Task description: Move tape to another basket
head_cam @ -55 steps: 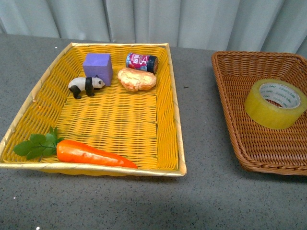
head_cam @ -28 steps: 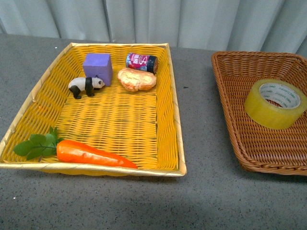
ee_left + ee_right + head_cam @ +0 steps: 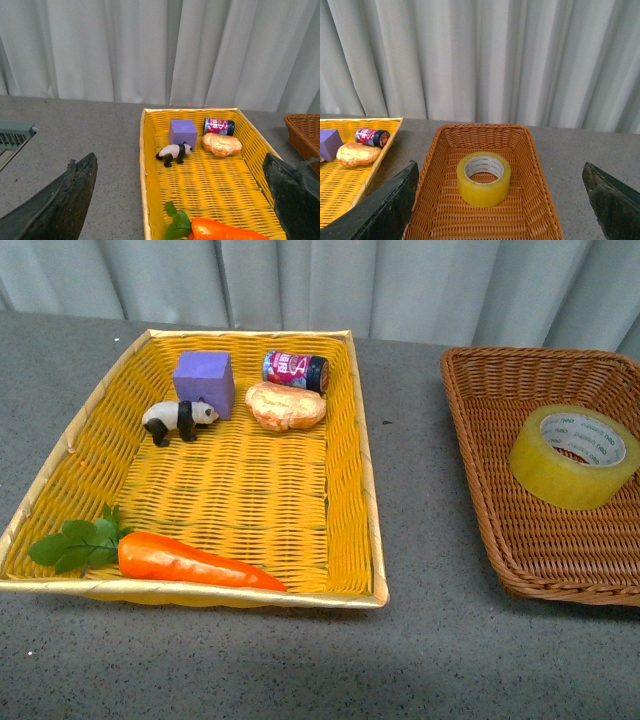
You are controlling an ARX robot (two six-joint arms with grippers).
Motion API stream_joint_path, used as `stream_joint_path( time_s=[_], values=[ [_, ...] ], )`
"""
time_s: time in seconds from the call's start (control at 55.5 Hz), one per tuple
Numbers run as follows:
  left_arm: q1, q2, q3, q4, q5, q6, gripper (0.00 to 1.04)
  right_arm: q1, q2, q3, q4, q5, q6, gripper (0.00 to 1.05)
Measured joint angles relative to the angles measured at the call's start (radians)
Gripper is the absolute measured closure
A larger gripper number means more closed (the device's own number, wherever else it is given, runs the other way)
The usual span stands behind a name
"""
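Tape [image 3: 573,456] lies flat on its side inside the brown basket [image 3: 490,490], near the middle of the woven floor, its white printed core facing up. In the right wrist view the roll [image 3: 483,179] sits between the two dark fingers of the right claw [image 3: 501,210], well beyond their tips and touched by neither; that claw is spread wide and holds nothing. The left claw [image 3: 185,200] is likewise spread wide and empty, held level in the air back from the near end of the yellow basket [image 3: 144,165], well apart from the tape. Neither claw shows in the front view. The yellow basket [image 3: 364,470] stands beside the brown one on the grey bench [image 3: 420,640], a strip of bare surface between them. It holds a purple block [image 3: 204,381], a toy panda [image 3: 178,420] touching it, a small can [image 3: 295,370], a bread roll [image 3: 286,406] and a carrot [image 3: 190,562].
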Motion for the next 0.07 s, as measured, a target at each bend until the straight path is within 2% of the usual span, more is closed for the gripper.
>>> stream_joint_path(
  time_s=[0.072],
  values=[
    [0.000,0.000,0.000,0.000,0.000,0.000,0.07,0.000,0.000,0.000,0.000,0.000,0.000,0.09]
  ],
)
